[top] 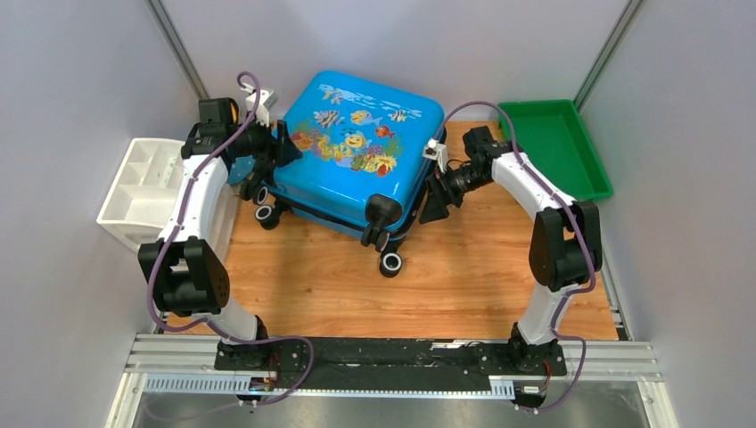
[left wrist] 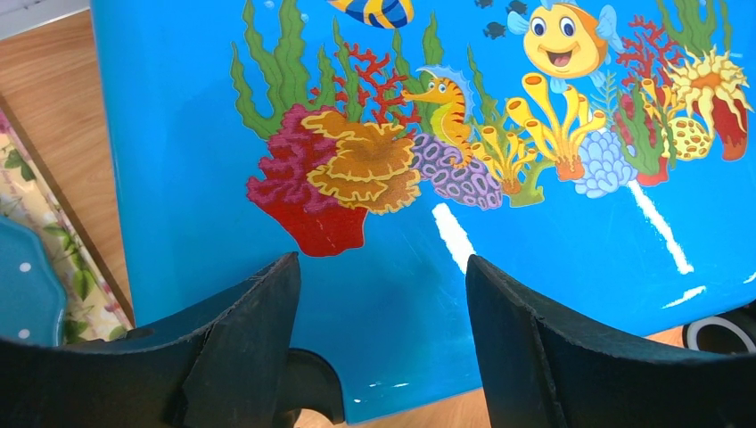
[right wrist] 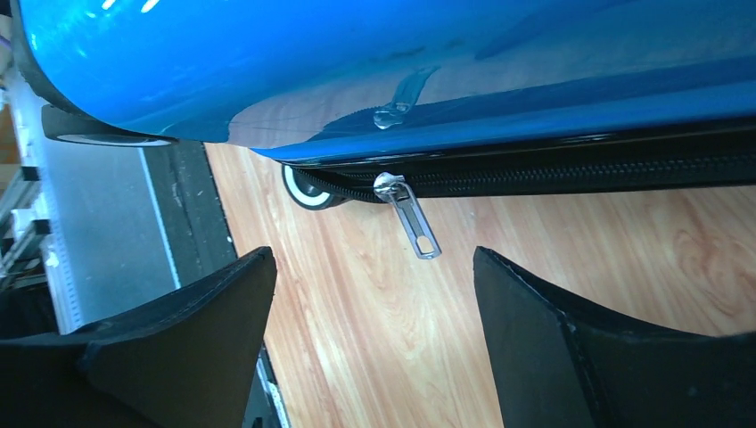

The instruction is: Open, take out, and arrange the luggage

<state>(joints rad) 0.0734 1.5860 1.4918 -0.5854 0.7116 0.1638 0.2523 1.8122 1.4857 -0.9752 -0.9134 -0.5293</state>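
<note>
The blue fish-print luggage [top: 357,152] lies flat and closed on the wooden table, wheels towards me. My left gripper [top: 283,147] is open at the luggage's left edge; the left wrist view shows its fingers [left wrist: 258,339] spread over the glossy lid [left wrist: 446,134], holding nothing. My right gripper [top: 434,203] is open beside the luggage's right side. In the right wrist view a silver zipper pull [right wrist: 412,223] hangs from the black zipper line [right wrist: 579,174], just ahead of the open fingers [right wrist: 526,330] and apart from them.
A white compartmented organiser [top: 143,187] stands at the left table edge. A green tray [top: 557,147] sits at the back right. A floral cloth and a teal dotted item [left wrist: 31,267] show left of the luggage. Black wheels [top: 390,261] stick out at its near corner.
</note>
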